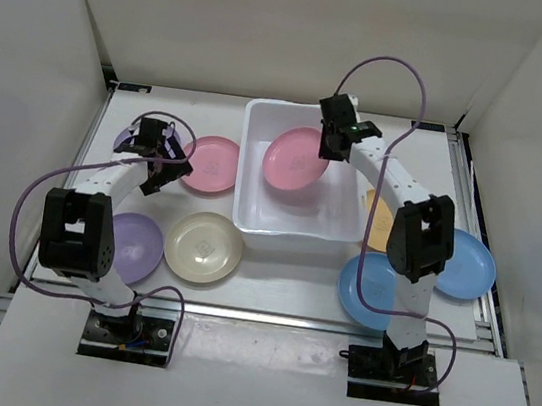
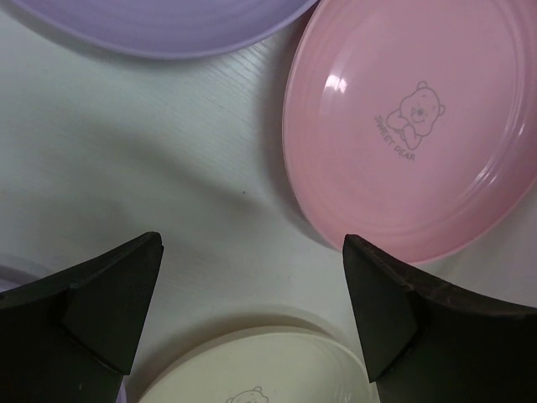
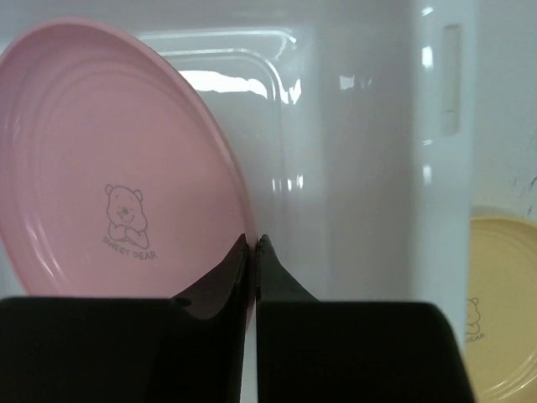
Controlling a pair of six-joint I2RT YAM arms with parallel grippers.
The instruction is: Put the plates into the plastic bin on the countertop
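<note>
My right gripper [image 1: 330, 149] [image 3: 254, 240] is shut on the rim of a pink plate [image 1: 293, 159] [image 3: 109, 168], which it holds tilted inside the white plastic bin [image 1: 293, 228] [image 3: 352, 168]. My left gripper [image 1: 160, 165] [image 2: 252, 252] stands open just above the countertop [image 1: 270, 282] [image 2: 126, 151], with nothing between its fingers. Around it lie a second pink plate [image 1: 211, 164] [image 2: 411, 126], a cream plate [image 1: 204, 246] [image 2: 260, 369] and a purple plate [image 1: 126, 137] [image 2: 168, 25].
Another purple plate [image 1: 136, 247] lies front left. Right of the bin lie a yellow-orange plate [image 1: 379, 220] [image 3: 503, 311], half hidden by my right arm, and two blue plates [image 1: 368, 289] [image 1: 470, 263]. White walls enclose the countertop on three sides.
</note>
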